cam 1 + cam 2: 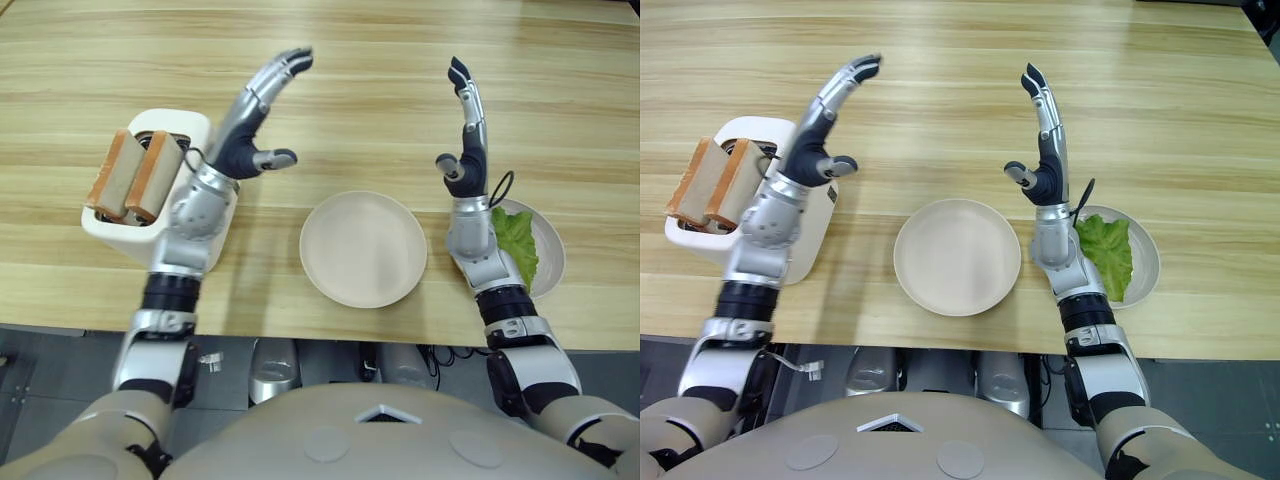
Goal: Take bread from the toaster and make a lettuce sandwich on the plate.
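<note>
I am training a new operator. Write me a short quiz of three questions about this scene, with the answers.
1. Fill in: ___ bread slices stand in the toaster.
2. True or false: the left hand and the right hand are both open and hold nothing.
3. Where does the lettuce lie? A: in the toaster. B: on the small dish by the right arm. C: in the left hand.

Key: 1 two; 2 true; 3 B.
</note>
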Robot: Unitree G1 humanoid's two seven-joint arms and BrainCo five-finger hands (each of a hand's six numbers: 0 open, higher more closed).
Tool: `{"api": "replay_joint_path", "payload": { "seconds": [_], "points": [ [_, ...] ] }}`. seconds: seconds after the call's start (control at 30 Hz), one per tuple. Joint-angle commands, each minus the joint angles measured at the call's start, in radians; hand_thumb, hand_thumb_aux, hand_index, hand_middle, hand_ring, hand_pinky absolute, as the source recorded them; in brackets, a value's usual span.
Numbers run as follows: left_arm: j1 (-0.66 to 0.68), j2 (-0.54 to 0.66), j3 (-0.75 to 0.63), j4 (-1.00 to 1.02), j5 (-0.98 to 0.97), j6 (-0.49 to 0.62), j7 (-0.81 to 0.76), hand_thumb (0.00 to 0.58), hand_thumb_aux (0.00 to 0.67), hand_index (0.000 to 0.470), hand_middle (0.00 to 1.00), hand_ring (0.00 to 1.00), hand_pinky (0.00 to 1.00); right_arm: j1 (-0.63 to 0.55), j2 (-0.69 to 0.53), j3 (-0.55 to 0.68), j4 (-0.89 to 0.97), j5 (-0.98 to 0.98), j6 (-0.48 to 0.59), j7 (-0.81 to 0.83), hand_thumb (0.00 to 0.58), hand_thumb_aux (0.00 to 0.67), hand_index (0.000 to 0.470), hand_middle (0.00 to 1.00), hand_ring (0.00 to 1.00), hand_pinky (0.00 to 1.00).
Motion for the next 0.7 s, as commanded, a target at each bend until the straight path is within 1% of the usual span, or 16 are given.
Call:
{"api": "replay_joint_path", "payload": {
  "seconds": [0.03,0.07,0.2,0.33,0.47,0.7],
  "points": [
    [0.049,0.125,0.094,-0.139,-0.051,0.224,-0.108,0.000,0.000,0.000,0.00,0.00,0.00,0.003,0.007,-0.003,-0.007,-0.013,0.019,-0.001,0.000,0.000,0.000,0.00,0.00,0.00],
    [0.073,0.167,0.123,-0.166,-0.057,0.260,-0.129,0.000,0.000,0.000,0.00,0.00,0.00,0.002,0.008,-0.003,-0.006,-0.015,0.020,-0.001,0.000,0.000,0.000,0.00,0.00,0.00],
    [0.171,0.298,0.247,-0.217,-0.102,0.348,-0.184,0.000,0.000,0.000,0.00,0.00,0.00,0.008,0.005,-0.008,-0.010,-0.017,0.024,-0.004,0.000,0.000,0.000,0.00,0.00,0.00],
    [0.217,0.394,0.316,-0.127,-0.096,0.384,-0.204,0.000,0.000,0.000,0.00,0.00,0.00,0.022,-0.005,-0.022,-0.018,-0.020,0.030,-0.013,0.000,0.000,0.000,0.00,0.00,0.00],
    [0.230,0.472,0.282,-0.017,0.017,0.375,-0.170,0.000,0.000,0.000,0.00,0.00,0.00,0.027,-0.015,-0.031,-0.014,-0.029,0.033,-0.023,0.000,0.000,0.000,0.00,0.00,0.00],
    [0.215,0.536,0.229,0.214,0.121,0.307,-0.067,0.000,0.000,0.000,0.00,0.00,0.00,0.022,-0.023,-0.028,-0.001,-0.031,0.035,-0.028,0.000,0.000,0.000,0.00,0.00,0.00]
  ]
}}
